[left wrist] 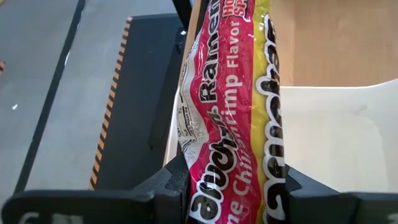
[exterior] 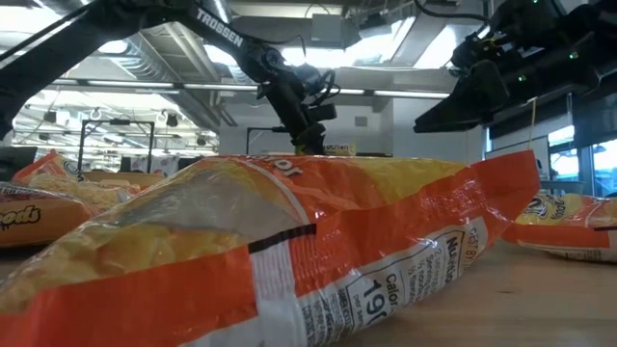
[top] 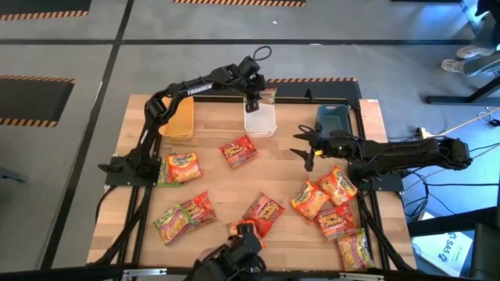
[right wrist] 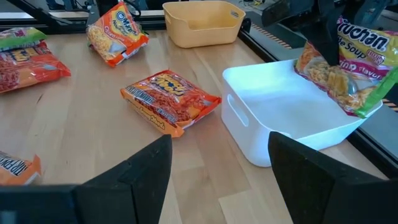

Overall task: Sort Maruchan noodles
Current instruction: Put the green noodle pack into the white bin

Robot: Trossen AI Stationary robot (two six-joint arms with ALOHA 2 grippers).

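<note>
My left gripper [top: 251, 101] is over the far edge of the white bin [top: 260, 119] and is shut on a pink, yellow and green Maruchan packet [top: 268, 95]. The same packet [right wrist: 342, 68] shows above the bin's rim in the right wrist view. My right gripper [top: 305, 150] is open and empty. It hovers over the table between the white bin and the teal bin [top: 332, 121]. Several orange and red packets lie flat on the table, one of them [top: 238, 151] just in front of the white bin. My left gripper pinches the pink-and-yellow packet [left wrist: 230, 180] between its two fingers [left wrist: 168, 186], which lie across the packet's faces. The fingers come from above, pointing down. The packet hangs tilted below them over the white bin's far rim [right wrist: 348, 124]. I cannot tell whether it touches the rim.
The yellow bin [top: 178, 117] stands at the far left of the table. Packets lie in groups at the left [top: 183, 166], near middle [top: 264, 212] and right [top: 328, 199]. One orange packet [exterior: 289, 241] lies right against the low camera. Bare wood shows in the table's middle.
</note>
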